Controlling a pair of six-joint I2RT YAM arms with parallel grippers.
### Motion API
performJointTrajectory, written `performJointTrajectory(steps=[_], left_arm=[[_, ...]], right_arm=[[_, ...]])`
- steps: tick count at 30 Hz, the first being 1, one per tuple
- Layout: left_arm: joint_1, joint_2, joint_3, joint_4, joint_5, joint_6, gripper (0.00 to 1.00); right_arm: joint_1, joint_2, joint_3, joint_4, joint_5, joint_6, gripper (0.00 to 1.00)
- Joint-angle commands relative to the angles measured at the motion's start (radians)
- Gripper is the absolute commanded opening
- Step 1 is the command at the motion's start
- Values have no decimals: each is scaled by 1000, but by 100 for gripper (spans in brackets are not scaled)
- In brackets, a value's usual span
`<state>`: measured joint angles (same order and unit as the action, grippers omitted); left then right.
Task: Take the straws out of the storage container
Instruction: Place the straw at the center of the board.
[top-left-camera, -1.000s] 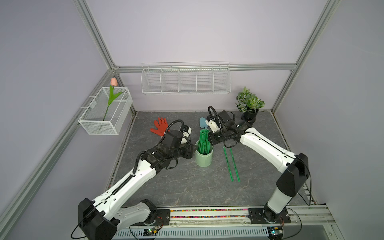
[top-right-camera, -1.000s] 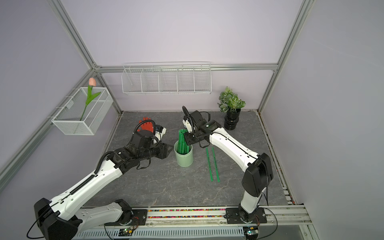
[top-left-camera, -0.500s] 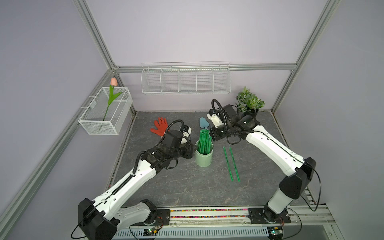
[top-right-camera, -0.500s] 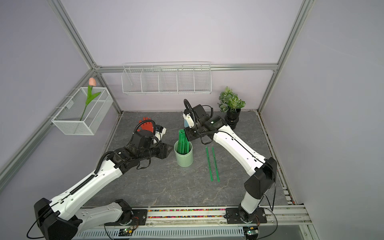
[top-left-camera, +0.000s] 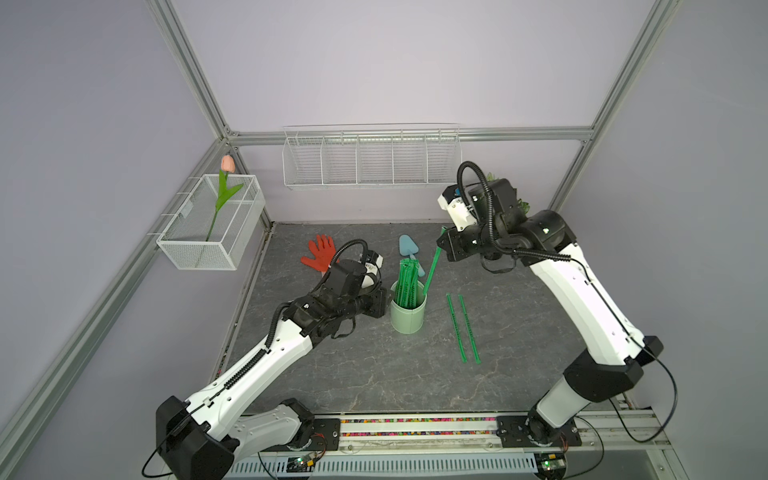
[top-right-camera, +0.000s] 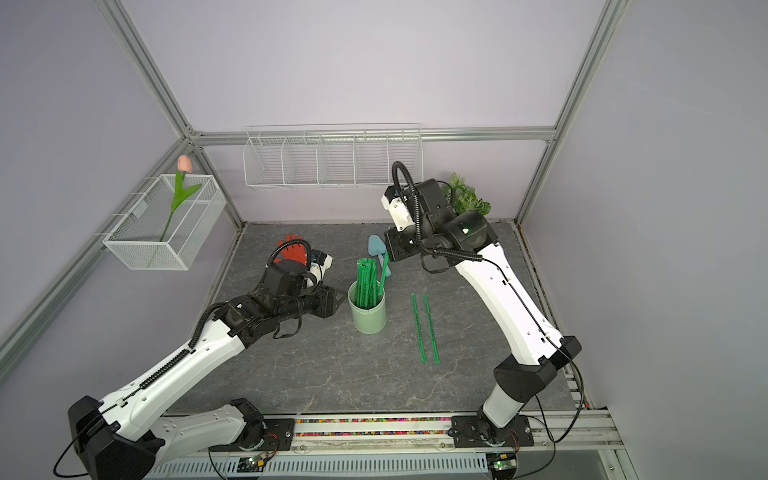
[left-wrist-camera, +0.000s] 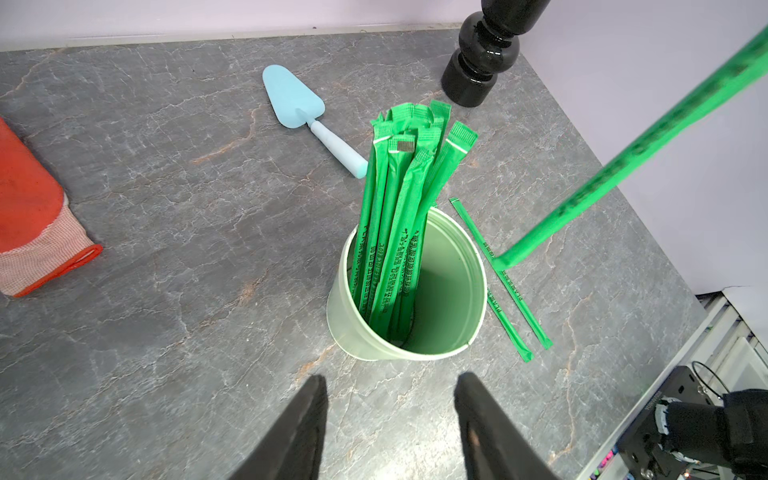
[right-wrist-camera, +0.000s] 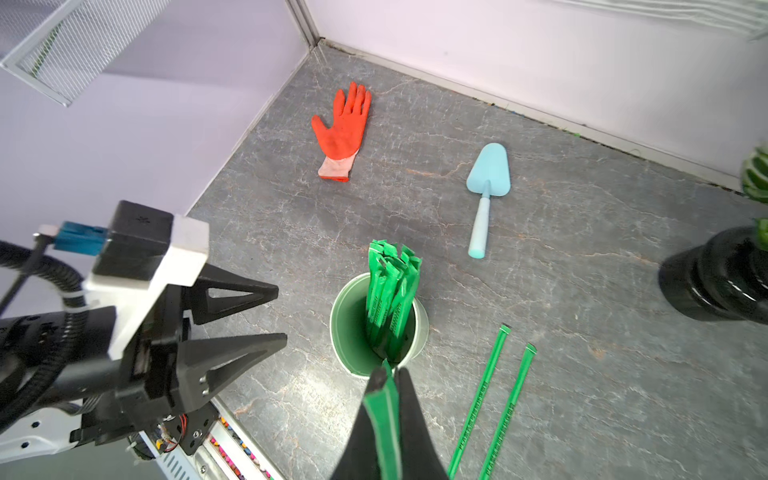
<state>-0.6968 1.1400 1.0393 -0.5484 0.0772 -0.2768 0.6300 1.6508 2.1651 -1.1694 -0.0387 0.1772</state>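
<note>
Right gripper (right-wrist-camera: 389, 371) is pinched tight on one straw (top-left-camera: 431, 270), which slants down-left from it, right of centre in both top views, to the rim of the storage container (top-left-camera: 408, 320) at mid-frame. Its lower tip looks just clear of the rim, though that is hard to be sure of. Other straws (top-left-camera: 405, 282) stand bunched inside. Left gripper (left-wrist-camera: 390, 378), jaws apart and empty, sits just left of the container. Two loose straws (top-left-camera: 462, 328) lie flat to its right.

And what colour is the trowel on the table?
Light blue; the trowel shows best in the right wrist view.
</note>
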Motion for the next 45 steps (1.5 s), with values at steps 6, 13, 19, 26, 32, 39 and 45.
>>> performJointTrajectory(steps=[6, 13, 19, 26, 32, 39, 45], left_arm=[[-3, -6, 15, 6, 12, -4, 53], [-3, 8, 20, 1, 21, -5, 53], [-3, 12, 22, -4, 21, -2, 53], [-3, 12, 22, -4, 21, -3, 53], [-2, 12, 22, -5, 19, -2, 53], [-3, 15, 22, -6, 19, -1, 53], [-2, 20, 22, -7, 18, -1, 53]], right_arm=[[-127, -51, 64, -310, 46, -39, 7], [-205, -7, -132, -419, 136, -28, 7], [-246, 61, -286, -389, 126, -41, 7], [-266, 190, -355, -356, 102, -67, 7], [-290, 298, -347, -326, 64, -82, 8], [-315, 412, -314, -310, 41, -96, 8], [-336, 497, -279, -297, 16, -108, 8]])
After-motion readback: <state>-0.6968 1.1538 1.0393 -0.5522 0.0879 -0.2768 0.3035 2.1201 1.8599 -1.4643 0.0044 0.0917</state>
